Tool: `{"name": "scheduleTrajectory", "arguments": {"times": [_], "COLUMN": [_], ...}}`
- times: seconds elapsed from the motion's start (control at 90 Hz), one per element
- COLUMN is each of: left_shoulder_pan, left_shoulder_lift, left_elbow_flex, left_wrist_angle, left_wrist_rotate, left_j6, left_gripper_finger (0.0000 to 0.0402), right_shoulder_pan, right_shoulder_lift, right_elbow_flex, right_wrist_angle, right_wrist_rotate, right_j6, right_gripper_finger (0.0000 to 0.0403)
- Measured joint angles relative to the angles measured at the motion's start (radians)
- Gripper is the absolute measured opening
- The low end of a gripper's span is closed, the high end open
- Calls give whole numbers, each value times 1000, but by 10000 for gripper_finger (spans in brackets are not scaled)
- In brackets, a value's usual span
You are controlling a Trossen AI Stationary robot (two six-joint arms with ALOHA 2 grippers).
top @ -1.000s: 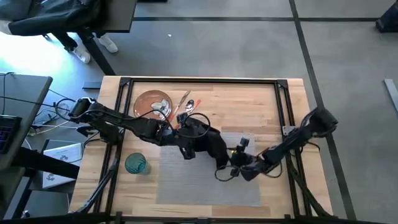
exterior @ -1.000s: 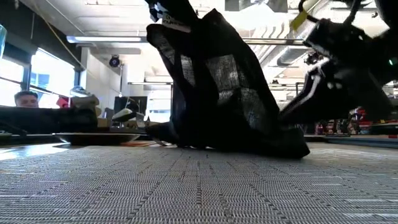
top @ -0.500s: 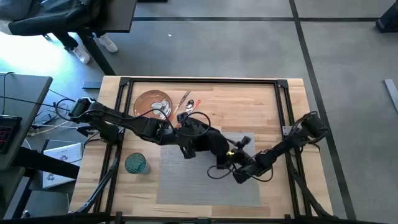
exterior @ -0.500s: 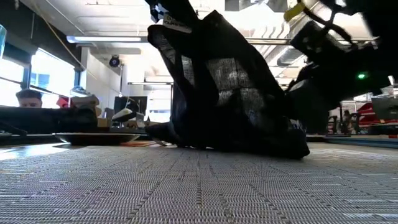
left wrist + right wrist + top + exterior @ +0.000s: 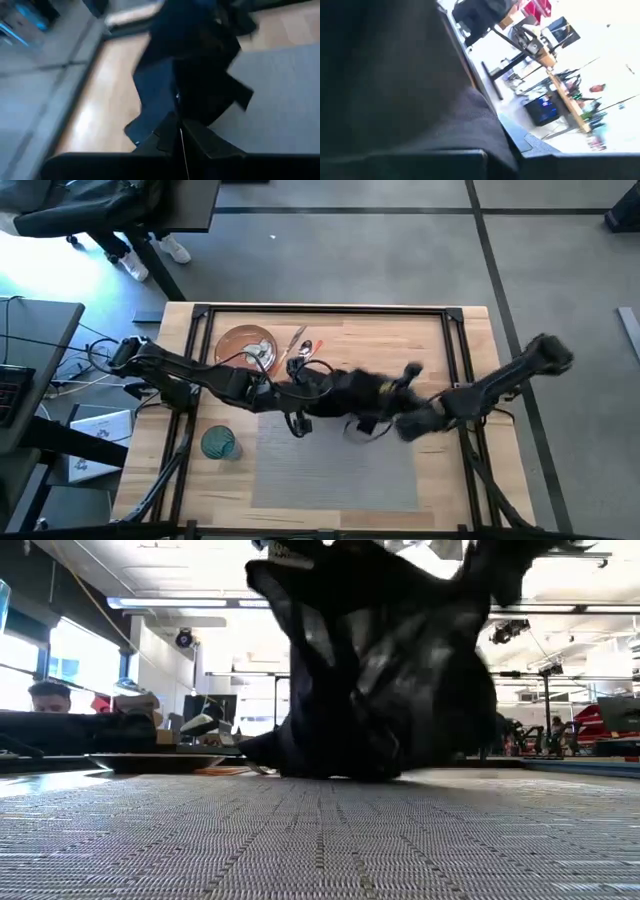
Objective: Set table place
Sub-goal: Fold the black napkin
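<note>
The black cloth napkin [image 5: 345,392] hangs bunched between my two grippers over the far edge of the grey placemat [image 5: 330,475]. Its lower folds [image 5: 330,765] rest on the mat. My left gripper [image 5: 300,398] is shut on the napkin's left part, and my right gripper [image 5: 388,398] is at its right part, raised. The orange-brown plate [image 5: 245,345] and the orange-handled cutlery [image 5: 298,350] lie at the table's far left. The teal glass [image 5: 218,443] stands left of the mat. My left gripper pinches a bunched part of the napkin [image 5: 179,112] between its two fingertips [image 5: 167,136], coming in low from the table's left. The cloth hangs there in several folds. My right gripper holds the napkin's right part up off the mat. The cloth [image 5: 395,75] fills its wrist view and hides the place of contact.
Black frame bars [image 5: 455,350] run along the light-wood tabletop's sides and far edge. The mat's near half [image 5: 320,840] is bare. A person sits beyond the table's far left [image 5: 45,698].
My right gripper has swung up and toward the far edge from the mat's right side, lifting the napkin's right end. That end lay low on the mat and now stands raised; the lower folds stay on the mat.
</note>
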Motion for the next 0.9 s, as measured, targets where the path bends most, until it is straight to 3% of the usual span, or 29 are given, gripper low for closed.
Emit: {"name": "scheduleTrajectory", "arguments": {"times": [0.144,0.3,0.5,0.656,0.8,0.9], "left_shoulder_pan": [46,113,144,57,-22,-67], "left_shoulder_lift": [-20,-11,24,53,107,174], "left_elbow_flex": [6,-1,-1,-1,-1,-1], "left_wrist_angle": [8,1,-44,-44,-85,-110], "left_wrist_rotate": [-69,-45,70,102,159,196], "left_j6": [179,272,165,109,-18,-103], "left_gripper_finger": [0,0,0,0,0,0], "right_shoulder_pan": [-96,-163,-151,-68,16,62], "right_shoulder_lift": [-167,-238,-245,-204,-126,-53], "right_elbow_flex": [140,252,157,-104,-346,-444], "right_wrist_angle": [-238,-394,-479,-292,42,265], "right_wrist_rotate": [-226,-389,-539,-589,-591,-598], "right_j6": [32,58,258,365,432,435], "right_gripper_finger": [0,0,0,0,0,0]}}
